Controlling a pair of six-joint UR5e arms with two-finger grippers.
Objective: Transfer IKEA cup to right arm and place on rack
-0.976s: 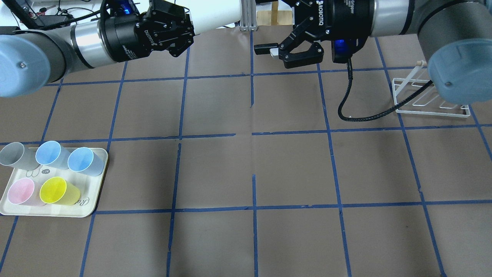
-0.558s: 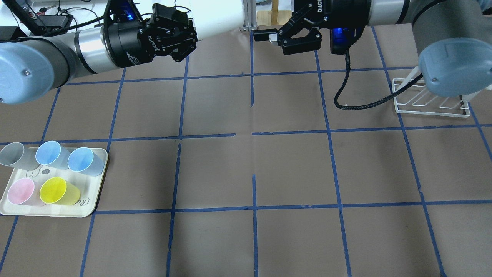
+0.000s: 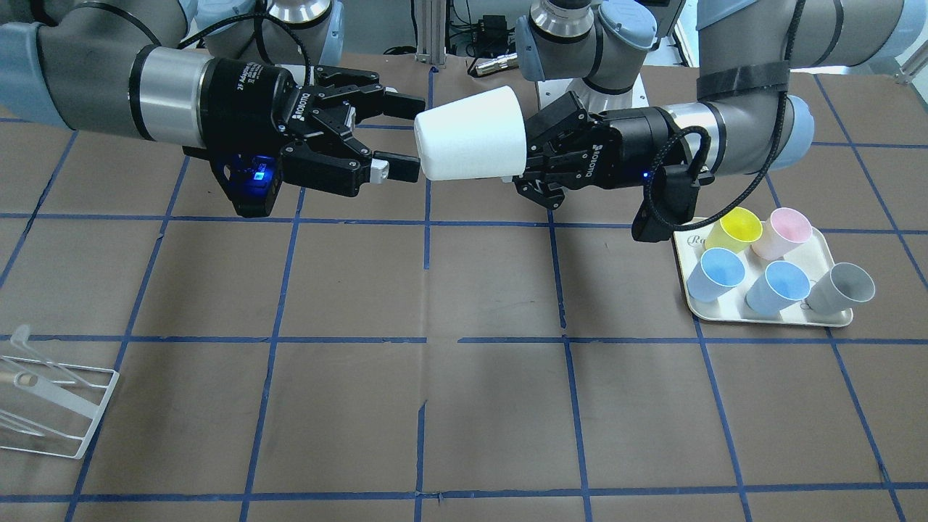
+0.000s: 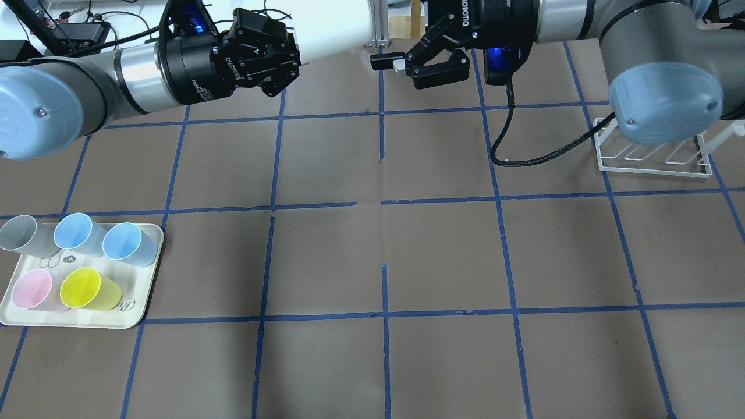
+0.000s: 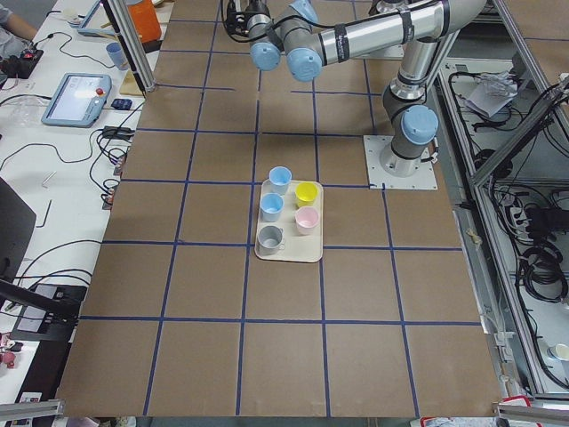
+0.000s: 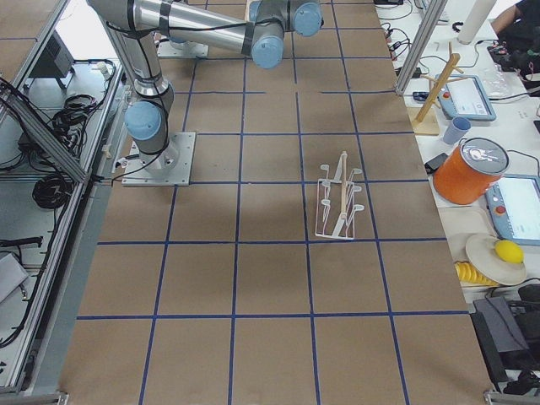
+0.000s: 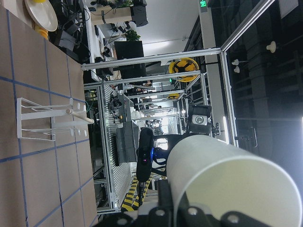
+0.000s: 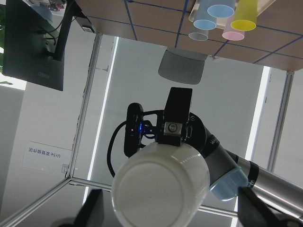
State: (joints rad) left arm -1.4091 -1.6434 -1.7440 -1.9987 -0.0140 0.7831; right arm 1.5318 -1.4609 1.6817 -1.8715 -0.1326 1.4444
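Observation:
The cream-white IKEA cup (image 3: 471, 134) is held sideways high above the table, its rim end in my left gripper (image 3: 525, 156), which is shut on it. It also shows in the overhead view (image 4: 332, 29) with the left gripper (image 4: 285, 55). My right gripper (image 3: 418, 139) is open. Its fingers (image 3: 395, 170) reach the cup's base end from the opposite side, one above and one below, without closing. In the right wrist view the cup's base (image 8: 161, 189) sits between the open fingers. The white wire rack (image 4: 655, 157) stands on the table under the right arm's elbow.
A cream tray (image 4: 87, 323) at the near left of the table holds a grey cup (image 4: 20, 235), two blue cups (image 4: 122, 241), a pink cup (image 4: 32, 289) and a yellow cup (image 4: 84, 287). A ribbed black cable (image 4: 524, 157) hangs from the right wrist.
My right gripper has moved left and away toward the cup's base, staying open. The left gripper with the cup shifted slightly. The right elbow now covers more of the rack.

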